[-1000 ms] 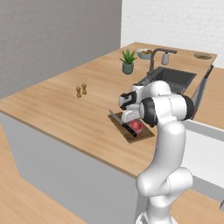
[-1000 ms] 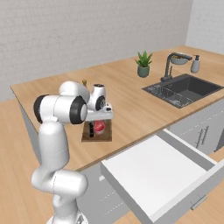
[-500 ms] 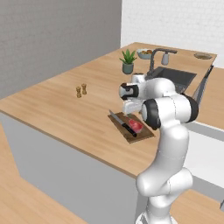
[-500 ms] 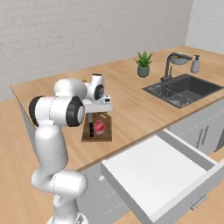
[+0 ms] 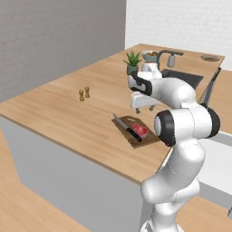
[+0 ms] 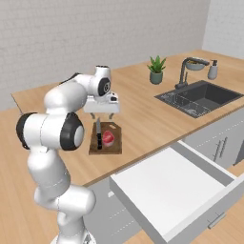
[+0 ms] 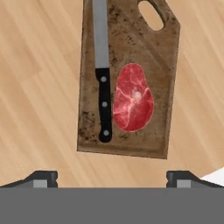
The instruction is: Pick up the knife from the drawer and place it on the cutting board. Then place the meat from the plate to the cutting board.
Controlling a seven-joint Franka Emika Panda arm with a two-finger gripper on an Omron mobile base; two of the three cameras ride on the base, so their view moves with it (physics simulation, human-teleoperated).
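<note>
The dark brown cutting board (image 7: 131, 43) lies on the wooden counter. On it lie the knife (image 7: 103, 87), black handle and grey blade, and beside it the red-pink meat (image 7: 133, 97), the two apart. My gripper (image 7: 111, 179) hangs open above the board's near edge with nothing between its fingertips (image 7: 41, 177). From the base, my gripper (image 5: 145, 109) (image 6: 101, 115) hovers over the cutting board (image 5: 131, 138) (image 6: 114, 148), clear of the meat (image 5: 141, 131) (image 6: 109, 138) and the knife (image 5: 127, 127) (image 6: 98, 136). The white drawer (image 6: 167, 186) stands pulled out. The grey-rimmed plate (image 5: 210, 57) sits far back right.
A dark sink (image 6: 198, 97) with a tap is set into the counter to the right. Behind it are a potted plant (image 6: 156, 71), a bowl of fruit (image 6: 194, 64) and a soap dispenser (image 6: 213, 70). Two small shakers (image 5: 84, 93) stand on the counter's left part.
My hand has risen from the cutting board and drawn back toward the base, and its jaws have widened a little. The meat stays lying on the board beside the knife.
</note>
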